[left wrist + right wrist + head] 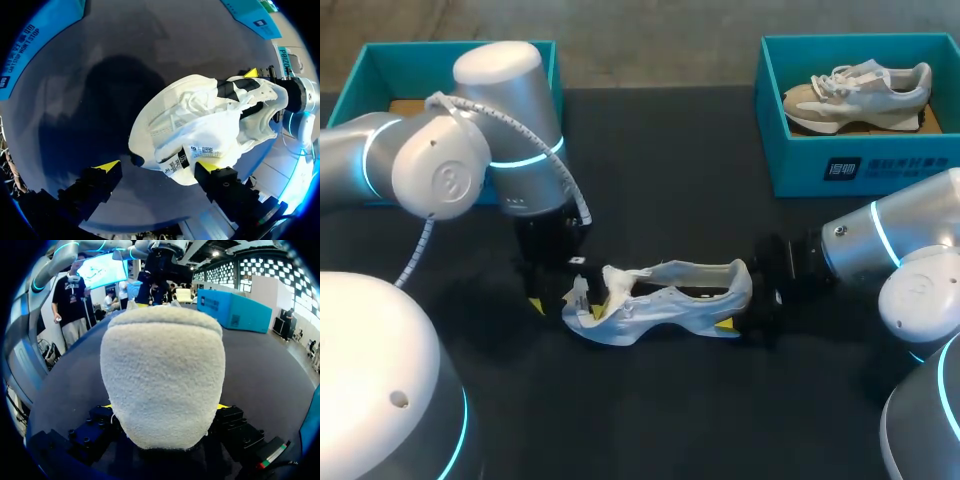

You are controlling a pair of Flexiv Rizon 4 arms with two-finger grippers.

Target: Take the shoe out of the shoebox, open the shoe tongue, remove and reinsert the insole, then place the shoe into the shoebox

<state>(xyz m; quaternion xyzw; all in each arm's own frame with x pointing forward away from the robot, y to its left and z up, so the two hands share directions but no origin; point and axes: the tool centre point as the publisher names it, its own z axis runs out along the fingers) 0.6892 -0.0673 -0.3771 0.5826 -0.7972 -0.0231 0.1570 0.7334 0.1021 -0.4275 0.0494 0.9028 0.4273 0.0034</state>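
Starting with the boxes: the teal right shoebox [790,165] holds a beige-and-white sneaker [860,90]. The teal left shoebox [365,78] is mostly hidden behind my left arm, so only a tan patch of its inside shows (what it is I cannot tell). The white shoe [665,300] sits out on the dark desk [670,190], well apart from both boxes. Its long axis runs across the desk, heel toward my right arm, toe end toward my left, opening upward. My right claw [164,406] pinches the fuzzy heel [162,375], a finger on each side. My left claw [157,167] is spread at the toe end: one finger touches the labelled tongue [197,150], the other stands clear.
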